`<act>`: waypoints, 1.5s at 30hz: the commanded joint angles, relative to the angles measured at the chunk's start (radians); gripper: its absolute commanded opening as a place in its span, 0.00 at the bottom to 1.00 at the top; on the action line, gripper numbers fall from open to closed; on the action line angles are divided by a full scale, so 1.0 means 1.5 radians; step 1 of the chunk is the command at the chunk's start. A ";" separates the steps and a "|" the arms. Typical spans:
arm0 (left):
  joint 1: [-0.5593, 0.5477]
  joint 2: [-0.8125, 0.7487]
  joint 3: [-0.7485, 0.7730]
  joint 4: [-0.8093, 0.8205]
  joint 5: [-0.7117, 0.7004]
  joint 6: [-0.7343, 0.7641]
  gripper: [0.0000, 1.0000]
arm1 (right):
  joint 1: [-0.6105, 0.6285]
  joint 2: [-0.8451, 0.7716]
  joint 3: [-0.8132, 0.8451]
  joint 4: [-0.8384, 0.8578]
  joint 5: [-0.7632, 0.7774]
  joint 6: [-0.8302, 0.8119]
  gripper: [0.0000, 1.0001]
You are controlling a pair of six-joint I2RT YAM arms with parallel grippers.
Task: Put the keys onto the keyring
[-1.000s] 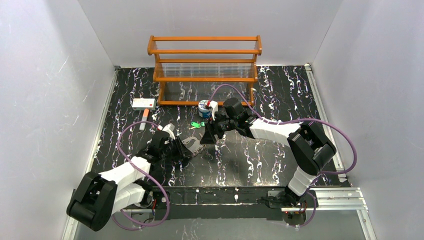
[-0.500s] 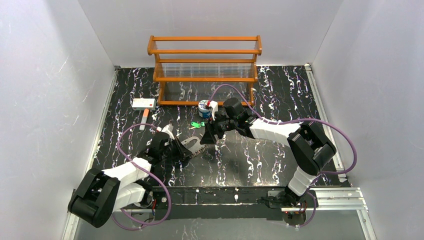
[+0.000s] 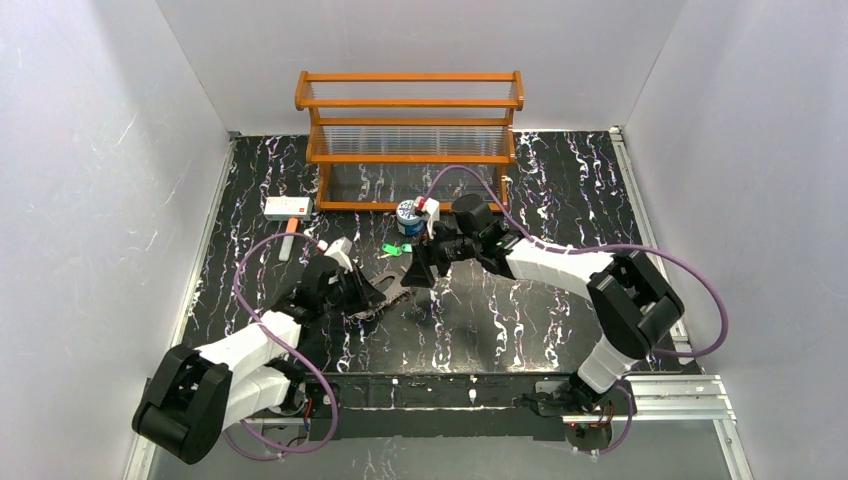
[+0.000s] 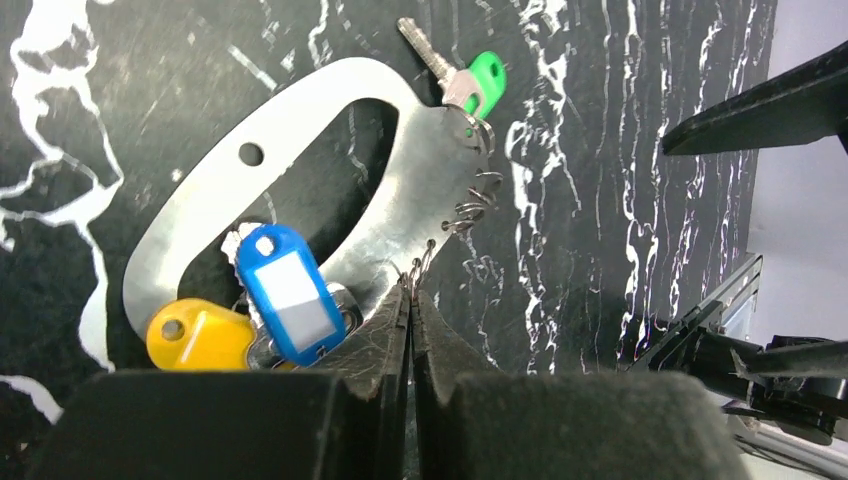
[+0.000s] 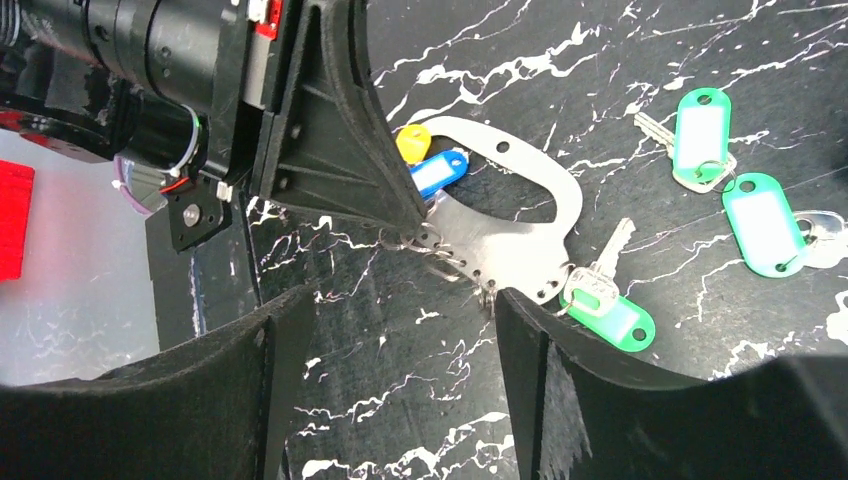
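Steadying the keyring [image 4: 420, 190] on the surface, the left gripper [image 4: 411, 295] is clamped on its edge. The right gripper [image 5: 400, 305] hovers with jaws apart and likely grips the keyring next.

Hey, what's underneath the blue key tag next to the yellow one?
The blue key tag lies over the lower end of the keyring. A bit of silvery metal pokes out beneath it; the rest is hidden by the tag.
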 commanded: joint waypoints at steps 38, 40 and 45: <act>-0.149 -0.096 0.088 -0.096 0.019 0.340 0.00 | 0.016 0.035 -0.171 0.408 -0.204 -0.290 0.50; -0.149 -0.096 0.089 -0.096 0.018 0.340 0.00 | 0.017 0.038 -0.168 0.408 -0.205 -0.289 0.49; -0.151 -0.096 0.091 -0.095 0.018 0.340 0.00 | 0.021 0.049 -0.156 0.405 -0.209 -0.279 0.40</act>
